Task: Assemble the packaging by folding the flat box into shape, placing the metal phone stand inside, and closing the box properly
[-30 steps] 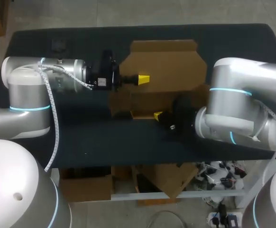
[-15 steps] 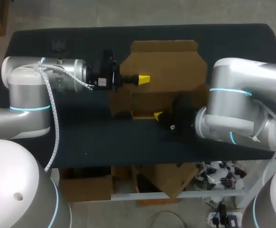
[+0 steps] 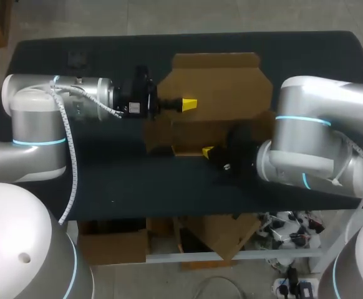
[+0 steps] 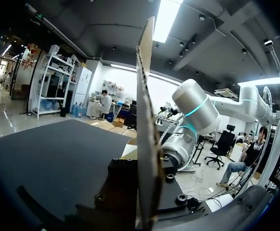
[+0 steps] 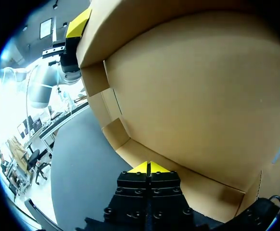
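The box (image 3: 216,81) lies half-formed at the centre of the desk (image 3: 138,180), its broad lid flap spread toward 12 o'clock and its body toward 6. The left claw (image 3: 189,103) comes in from 9 o'clock over the flap. In its own view a panel (image 4: 145,120) stands upright and edge-on just ahead, but I cannot tell whether the claw is clamped on it. The right claw (image 3: 208,151) sits at the box's 6 o'clock edge. Its tips (image 5: 149,167) are pinched together with nothing between them, pointing at the crease under the big wall (image 5: 188,96).

The main risk is spring-back. Cardboard this stiff probably wants to lie flat, so a shallow hold or an early release at the panel would likely let it drop open. A hard push from the right claw's closed tips could slide the light box toward 12 o'clock, or dent the wall beside the crease instead of folding it. The two claws work near each other, so a careless sweep could make them clash or crush a flap. I cannot pick out the stand. The box may have to hold its shape alone while it is fetched.
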Available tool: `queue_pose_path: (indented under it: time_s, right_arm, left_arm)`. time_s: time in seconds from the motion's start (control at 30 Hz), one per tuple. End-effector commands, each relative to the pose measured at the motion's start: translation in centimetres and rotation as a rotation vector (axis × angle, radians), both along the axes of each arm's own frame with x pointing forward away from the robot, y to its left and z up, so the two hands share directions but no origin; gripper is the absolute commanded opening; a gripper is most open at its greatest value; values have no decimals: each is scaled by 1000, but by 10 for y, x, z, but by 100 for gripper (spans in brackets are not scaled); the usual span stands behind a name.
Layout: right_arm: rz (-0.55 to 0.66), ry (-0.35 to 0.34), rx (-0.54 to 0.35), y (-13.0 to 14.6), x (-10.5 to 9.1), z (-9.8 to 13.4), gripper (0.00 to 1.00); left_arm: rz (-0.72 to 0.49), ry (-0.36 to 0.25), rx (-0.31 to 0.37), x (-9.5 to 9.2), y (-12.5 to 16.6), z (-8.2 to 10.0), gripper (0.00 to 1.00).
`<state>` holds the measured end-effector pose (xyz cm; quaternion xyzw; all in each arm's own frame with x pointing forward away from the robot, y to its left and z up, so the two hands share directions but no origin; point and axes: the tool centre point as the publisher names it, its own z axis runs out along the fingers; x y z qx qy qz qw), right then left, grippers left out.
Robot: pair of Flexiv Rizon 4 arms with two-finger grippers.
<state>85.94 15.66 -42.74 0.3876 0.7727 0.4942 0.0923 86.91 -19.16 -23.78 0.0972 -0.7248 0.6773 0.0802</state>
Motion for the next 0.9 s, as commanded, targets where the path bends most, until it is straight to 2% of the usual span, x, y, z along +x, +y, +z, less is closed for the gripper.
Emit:
queue_pose_path:
  time_s: [0.03, 0.33, 0.9]
  right_arm:
    - [-10, -6, -3, 4, -1, -4, 0]
    - [-10, -34, -2, 3, -12, 4, 0]
    - [-15, -38, 4, 0, -6, 2, 0]
  left_arm:
    - [2, -1, -1, -1, 0, -4, 0]
    - [2, -1, -1, -1, 0, -4, 0]
    - [2, -1, -1, -1, 0, -4, 0]
